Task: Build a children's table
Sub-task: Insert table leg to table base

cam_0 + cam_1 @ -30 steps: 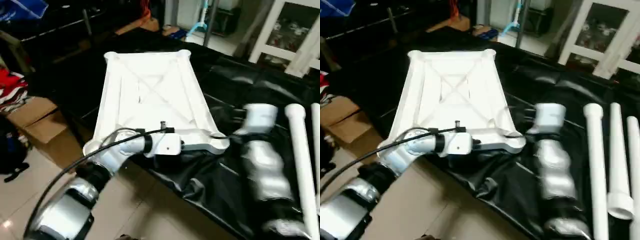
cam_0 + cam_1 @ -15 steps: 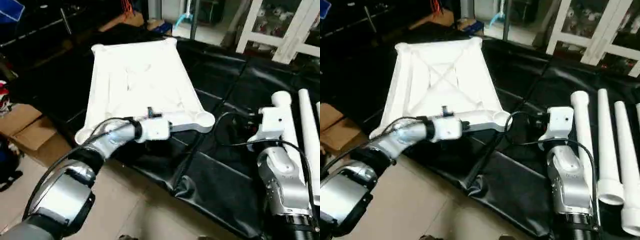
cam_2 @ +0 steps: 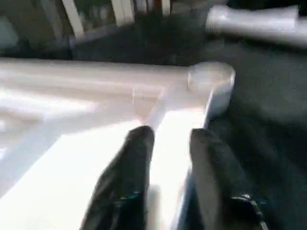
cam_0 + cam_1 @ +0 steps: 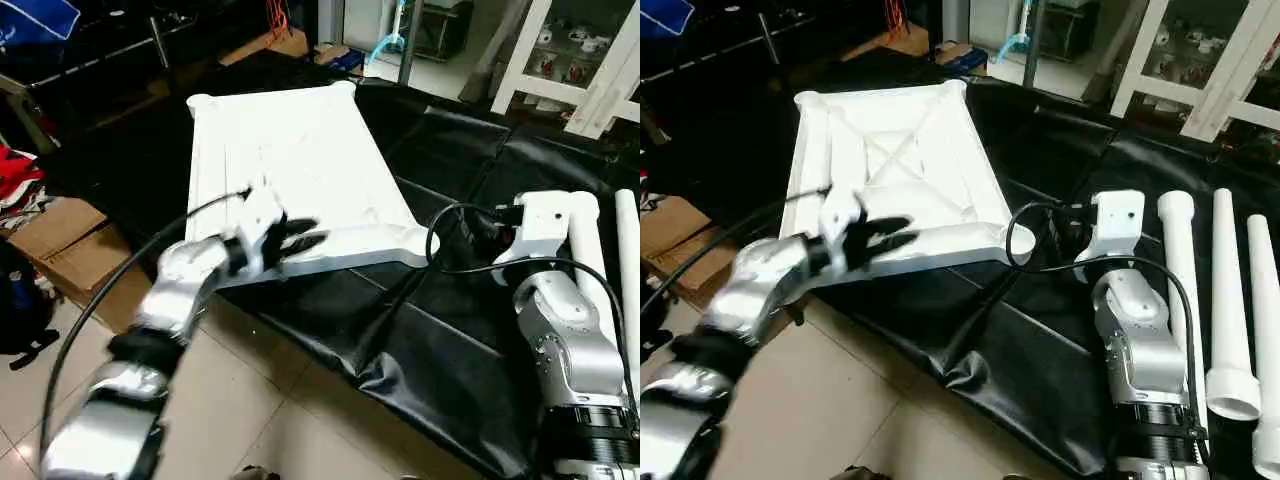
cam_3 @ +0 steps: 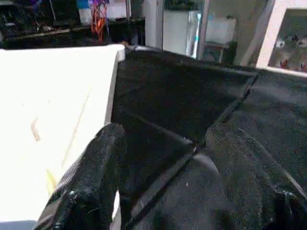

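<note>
Two pincers are seen: the left pincer (image 4: 880, 238), slightly parted and holding nothing, is stretched over the near rim of the upturned table top (image 4: 902, 172). The right pincer (image 5: 163, 143), wide open, is held above black sheeting (image 4: 470, 330), legs (image 4: 1230, 290) beside it.

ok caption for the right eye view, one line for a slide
Left gripper over the upturned top's near rim, three legs waiting beside the right arm.

Table top (image 4: 895, 165) lies left of legs (image 4: 1225, 290) (on sheet (image 4: 1040, 330))
</note>
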Controlling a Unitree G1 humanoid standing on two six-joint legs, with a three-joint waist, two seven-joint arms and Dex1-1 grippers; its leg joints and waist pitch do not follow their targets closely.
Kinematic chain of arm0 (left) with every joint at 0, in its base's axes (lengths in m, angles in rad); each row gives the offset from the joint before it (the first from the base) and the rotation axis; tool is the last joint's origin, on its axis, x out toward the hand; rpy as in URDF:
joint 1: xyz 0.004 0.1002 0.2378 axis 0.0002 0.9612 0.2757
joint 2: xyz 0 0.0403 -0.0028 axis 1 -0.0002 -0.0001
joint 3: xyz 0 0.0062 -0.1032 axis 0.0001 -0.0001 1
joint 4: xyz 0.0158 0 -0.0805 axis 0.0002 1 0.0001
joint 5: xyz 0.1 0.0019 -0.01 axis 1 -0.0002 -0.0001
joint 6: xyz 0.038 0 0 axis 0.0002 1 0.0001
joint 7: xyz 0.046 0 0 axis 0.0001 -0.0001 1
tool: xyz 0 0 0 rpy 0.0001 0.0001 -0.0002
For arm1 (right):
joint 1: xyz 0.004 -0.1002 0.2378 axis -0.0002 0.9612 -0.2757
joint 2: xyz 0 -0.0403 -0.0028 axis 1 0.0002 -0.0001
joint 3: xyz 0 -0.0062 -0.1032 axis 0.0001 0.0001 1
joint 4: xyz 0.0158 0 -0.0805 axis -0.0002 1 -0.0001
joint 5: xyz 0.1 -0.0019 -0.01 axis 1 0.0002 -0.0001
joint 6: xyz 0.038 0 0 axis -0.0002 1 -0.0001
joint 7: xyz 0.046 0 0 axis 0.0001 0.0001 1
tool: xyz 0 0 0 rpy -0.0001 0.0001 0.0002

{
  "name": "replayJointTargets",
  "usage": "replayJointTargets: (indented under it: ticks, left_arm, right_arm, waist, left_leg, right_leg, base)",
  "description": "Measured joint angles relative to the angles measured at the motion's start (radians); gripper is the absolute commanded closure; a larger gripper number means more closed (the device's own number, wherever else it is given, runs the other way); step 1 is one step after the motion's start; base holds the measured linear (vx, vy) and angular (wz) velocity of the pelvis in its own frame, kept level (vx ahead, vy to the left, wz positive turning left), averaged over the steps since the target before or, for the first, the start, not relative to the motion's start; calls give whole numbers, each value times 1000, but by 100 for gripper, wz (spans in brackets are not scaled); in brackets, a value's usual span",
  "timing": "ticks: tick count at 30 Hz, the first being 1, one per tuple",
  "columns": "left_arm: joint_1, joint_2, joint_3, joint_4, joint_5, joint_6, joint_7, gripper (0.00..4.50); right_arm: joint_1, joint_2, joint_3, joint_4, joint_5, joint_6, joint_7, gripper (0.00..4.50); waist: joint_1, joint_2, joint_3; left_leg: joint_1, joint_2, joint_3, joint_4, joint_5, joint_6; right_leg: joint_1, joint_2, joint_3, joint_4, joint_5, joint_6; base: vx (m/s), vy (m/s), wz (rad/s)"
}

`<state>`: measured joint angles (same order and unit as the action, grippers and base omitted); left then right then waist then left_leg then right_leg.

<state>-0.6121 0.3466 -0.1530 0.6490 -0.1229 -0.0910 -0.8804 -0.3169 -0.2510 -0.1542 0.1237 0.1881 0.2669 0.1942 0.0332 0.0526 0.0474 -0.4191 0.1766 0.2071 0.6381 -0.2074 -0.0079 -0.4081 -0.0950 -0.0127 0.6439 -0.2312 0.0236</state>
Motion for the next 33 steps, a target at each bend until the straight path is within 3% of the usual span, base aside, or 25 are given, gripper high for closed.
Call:
replayJointTargets:
  ticks: [5, 7, 10, 14, 18, 23, 30, 33]
  left_arm:
    - [98, 96, -6, -173, -14, 290, -9, 254]
    - [130, 114, -15, -219, -22, 345, -39, 223]
    - [131, 112, -33, -254, -11, 403, -64, 214]
    - [136, 121, -55, -310, -6, 479, -64, 214]
    - [158, 128, -68, -353, 5, 468, -49, 214]
    - [179, 68, -10, -309, 3, 366, 40, 214]
    - [245, 207, -30, -458, -43, 439, -149, 214]
    - [247, 235, -117, -393, 70, 375, -140, 214]
  right_arm:
    - [-49, -19, 23, 122, -10, 3, 41, 150]
    - [-134, -20, 31, 263, -27, -40, 54, 150]
    - [-295, -16, 40, 482, -51, -114, 71, 150]
    - [-408, 4, 74, 651, -79, -171, 114, 150]
    - [-451, 7, 124, 800, -124, -195, 156, 150]
    - [-469, 3, 122, 870, -140, -249, 179, 150]
    - [-467, -34, 121, 919, -143, -315, 204, 150]
    - [-452, -35, 121, 914, -143, -324, 217, 150]
  waist:
    - [-6, 1, -1]
    - [-7, 0, -1]
    - [-6, 4, -3]
    - [-4, 3, -4]
    - [-2, 0, -4]
    - [-2, -14, 2]
    - [0, -14, 2]
    - [1, -15, 1]
  left_leg:
    - [1, 0, 0, 0, 1, -1]
    - [2, 0, -1, 0, 2, -3]
    - [6, 0, 0, 0, 2, -4]
    - [13, 0, 0, 0, 2, -4]
    - [13, 0, 0, -1, 2, -3]
    - [9, 1, -1, 0, 3, -4]
    - [9, 1, -1, 0, 3, -4]
    - [9, 1, -1, 0, 3, -4]
  right_leg:
    - [0, 0, 0, 1, 0, 0]
    - [0, 1, 0, 2, 0, 0]
    - [3, 0, 0, 2, 0, 0]
    - [10, 0, 0, 1, -1, -2]
    - [10, 0, 0, 2, -2, -4]
    - [7, 1, -1, 3, -2, -3]
    - [6, 1, -1, 3, -2, -4]
    - [7, 1, -1, 3, -2, -4]
  base:
    - [0, 0, 0]
    - [0, 0, 0]
    - [0, 0, 0]
    - [0, 0, 0]
    - [0, 0, 0]
    - [0, 0, 0]
    - [0, 0, 0]
    - [0, 0, 0]
